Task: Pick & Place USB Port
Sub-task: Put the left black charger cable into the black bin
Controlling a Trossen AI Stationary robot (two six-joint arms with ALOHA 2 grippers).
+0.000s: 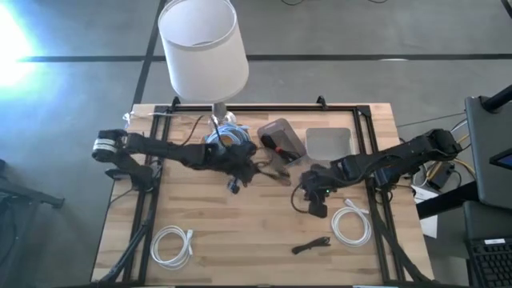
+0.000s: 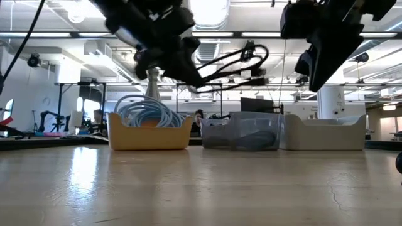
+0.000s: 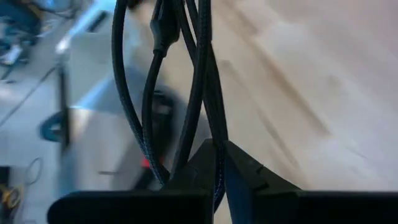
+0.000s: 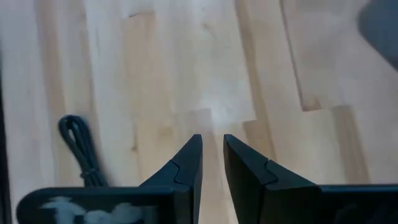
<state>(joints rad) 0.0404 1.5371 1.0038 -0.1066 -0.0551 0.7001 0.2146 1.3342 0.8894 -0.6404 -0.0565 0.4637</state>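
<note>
My left gripper [image 1: 238, 170] hovers over the table's middle, just near of the bins, and is shut on a bundled black cable [image 2: 233, 61]. In the low view the cable's loops stick out sideways from the raised gripper [image 2: 173, 58], clear of the table. My right gripper [image 1: 317, 202] hangs above bare wood right of centre and holds nothing. Its fingers [image 4: 212, 147] stand a narrow gap apart. A second black cable [image 1: 312, 245] lies on the table near the front edge and also shows in the right wrist view [image 4: 78, 147]. My left gripper pinches several strands of the black cable bundle [image 3: 211, 140] between its two fingers [image 3: 249, 171]. The strands run along the fingers and out past their tips. The bundle is lifted clear of the table, and its loops stand out level to one side.
Three bins stand in a row at the far side: a yellow one holding blue cable [image 1: 224, 138], a dark one [image 1: 280, 140] and a pale one [image 1: 329, 144]. A white lamp shade [image 1: 202, 48] rises behind them. White cable coils lie at front left [image 1: 172, 245] and front right [image 1: 350, 225].
</note>
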